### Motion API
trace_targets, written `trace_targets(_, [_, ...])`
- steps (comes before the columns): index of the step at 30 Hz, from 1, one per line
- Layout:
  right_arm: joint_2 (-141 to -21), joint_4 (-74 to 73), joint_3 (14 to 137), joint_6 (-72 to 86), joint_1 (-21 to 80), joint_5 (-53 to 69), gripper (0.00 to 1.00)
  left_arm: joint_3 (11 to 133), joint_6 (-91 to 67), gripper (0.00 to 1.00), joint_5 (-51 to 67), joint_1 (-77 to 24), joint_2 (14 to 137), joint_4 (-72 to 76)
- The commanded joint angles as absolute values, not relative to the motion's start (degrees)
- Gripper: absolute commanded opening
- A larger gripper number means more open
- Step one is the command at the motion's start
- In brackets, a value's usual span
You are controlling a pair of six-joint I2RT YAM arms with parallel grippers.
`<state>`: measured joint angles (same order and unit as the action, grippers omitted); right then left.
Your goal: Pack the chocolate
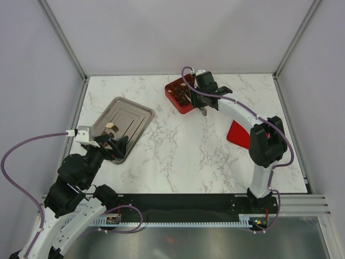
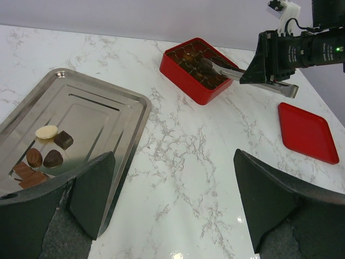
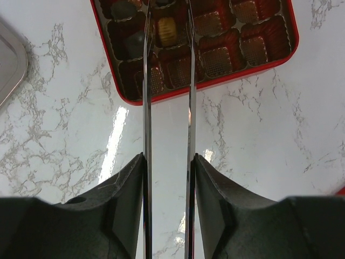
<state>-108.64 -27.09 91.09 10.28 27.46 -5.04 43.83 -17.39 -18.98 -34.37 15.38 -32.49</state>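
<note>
Right fingers (image 3: 126, 194) clamp the tongs (image 3: 146, 108), tips over the red box (image 3: 226, 75) at upper frame. One chocolate (image 3: 167, 31) lies between the tips, long axis along the blades. Left fingers (image 2: 94, 189) stand spread, empty, beside the tray (image 2: 108, 102) holding more pieces.

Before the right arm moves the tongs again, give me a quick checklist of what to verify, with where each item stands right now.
1. Tongs held by the right pincer: ok, both blades sit inside its grip.
2. Tong tips over the red box: ok.
3. Golden piece let go: cannot tell; it lies in a cell between the blades, and contact is unclear.
4. Free cells in the box: ok, several show bare.
5. Chocolate waiting on the tray: ok, several pieces.
6. Left pincer out of the way: ok, open and empty, by the tray.
</note>
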Motion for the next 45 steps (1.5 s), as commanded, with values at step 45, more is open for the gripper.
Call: trace_targets(45, [-130.2, -17.5, 112.7, 7.6, 58.1, 2.0, 0.53, 43.9, -15.2, 1.0, -19.1, -34.3, 14.3, -30.0])
